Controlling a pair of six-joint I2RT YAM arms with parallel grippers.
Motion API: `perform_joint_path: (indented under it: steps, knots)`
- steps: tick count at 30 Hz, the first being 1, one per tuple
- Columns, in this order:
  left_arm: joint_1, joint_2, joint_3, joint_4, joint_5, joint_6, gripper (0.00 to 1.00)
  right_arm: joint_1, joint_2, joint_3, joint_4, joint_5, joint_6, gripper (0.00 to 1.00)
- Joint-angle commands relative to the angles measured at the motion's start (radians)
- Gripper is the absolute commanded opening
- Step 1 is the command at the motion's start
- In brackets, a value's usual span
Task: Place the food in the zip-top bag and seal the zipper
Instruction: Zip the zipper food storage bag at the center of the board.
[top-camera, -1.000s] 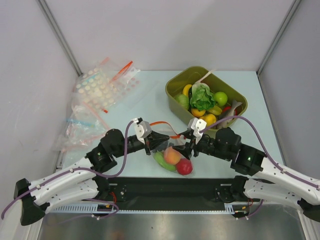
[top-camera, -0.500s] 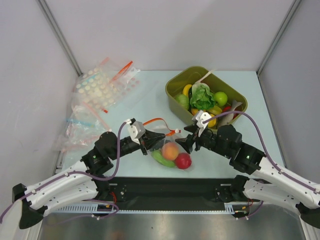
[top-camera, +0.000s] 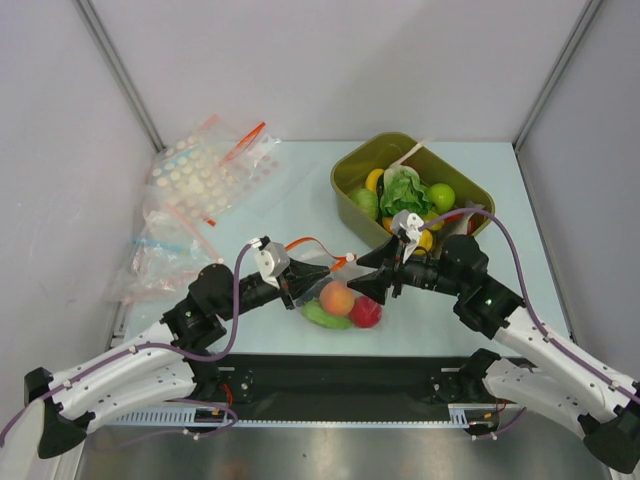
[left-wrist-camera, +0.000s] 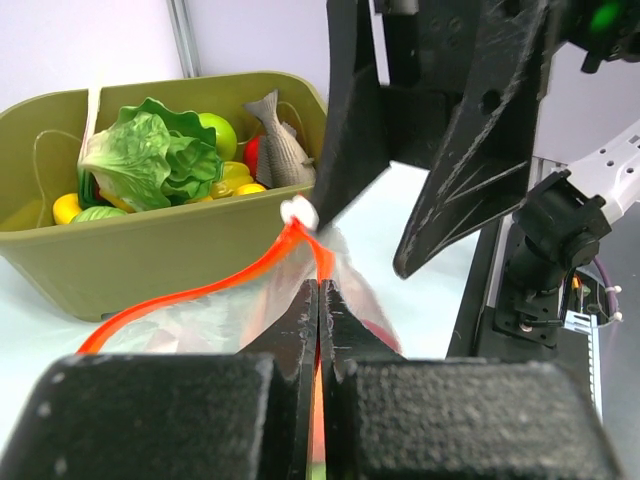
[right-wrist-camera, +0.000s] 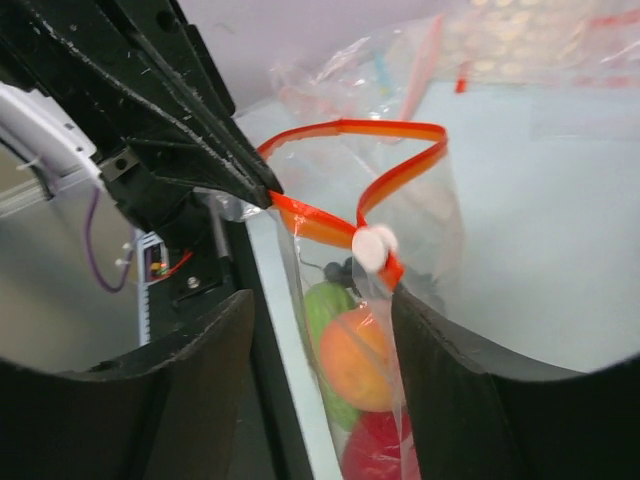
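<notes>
Top external view, left to right. At far left, a heap of spare clear bags on the table, no part of this step. Then the left gripper, jaws pressed together and clamped on one end of the zipper, holding up the mouth of the zip-top bag. Inside the bag, near the table's front edge, the food: a peach-orange piece, a green one, a red one. Zipper not yet sealed, one side bowed out in an open loop. At the strip's far end, a small white tab, probably the slider. Just beside it, the right gripper, jaws apart, straddling the bag's corner below the tab without gripping. Behind, at right, an olive tub of more toy produce.

Judged step: sealing. Keep the left clamp firm as an anchor. Raise the right jaws onto the tab itself, not the thin film beneath. Close gently, then draw straight along the strip toward the left gripper, keeping it taut and level. Avoid tugging downward or tipping the food out.
</notes>
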Motion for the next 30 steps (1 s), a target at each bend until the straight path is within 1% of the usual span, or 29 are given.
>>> perform_joint_path:
  steps: [1, 3, 6, 7, 9, 10, 13, 16, 22, 30]
  knots:
    - [-0.001, -0.017, 0.003, 0.055, 0.009, -0.018, 0.00, -0.004, 0.019, -0.001, 0.075, -0.109, 0.017, 0.61]
    - [-0.003, -0.014, 0.003, 0.055, 0.013, -0.020, 0.00, -0.004, 0.029, -0.003, 0.083, -0.118, 0.014, 0.56]
    - [-0.003, -0.013, 0.004, 0.057, 0.022, -0.023, 0.00, -0.004, 0.037, -0.011, 0.106, -0.136, 0.011, 0.43]
    - [-0.003, -0.009, 0.006, 0.057, 0.022, -0.023, 0.00, -0.004, 0.039, -0.012, 0.112, -0.141, 0.013, 0.42]
    - [-0.003, -0.008, 0.007, 0.055, 0.025, -0.023, 0.00, -0.004, 0.036, -0.015, 0.120, -0.129, 0.016, 0.43]
    - [-0.001, -0.006, 0.007, 0.055, 0.027, -0.023, 0.00, -0.004, 0.036, -0.015, 0.114, -0.091, 0.019, 0.51]
    - [-0.003, -0.013, 0.007, 0.054, 0.027, -0.025, 0.00, -0.004, 0.028, -0.015, 0.088, -0.015, 0.016, 0.63]
    - [-0.003, -0.028, 0.001, 0.058, 0.028, -0.026, 0.01, -0.004, 0.008, -0.032, 0.106, 0.006, 0.017, 0.69]
    - [-0.003, -0.042, -0.008, 0.069, 0.033, -0.031, 0.00, -0.007, 0.000, -0.044, 0.121, 0.048, 0.028, 0.69]
    - [-0.003, -0.029, -0.005, 0.074, 0.050, -0.034, 0.00, -0.010, 0.083, -0.038, 0.172, -0.026, 0.057, 0.69]
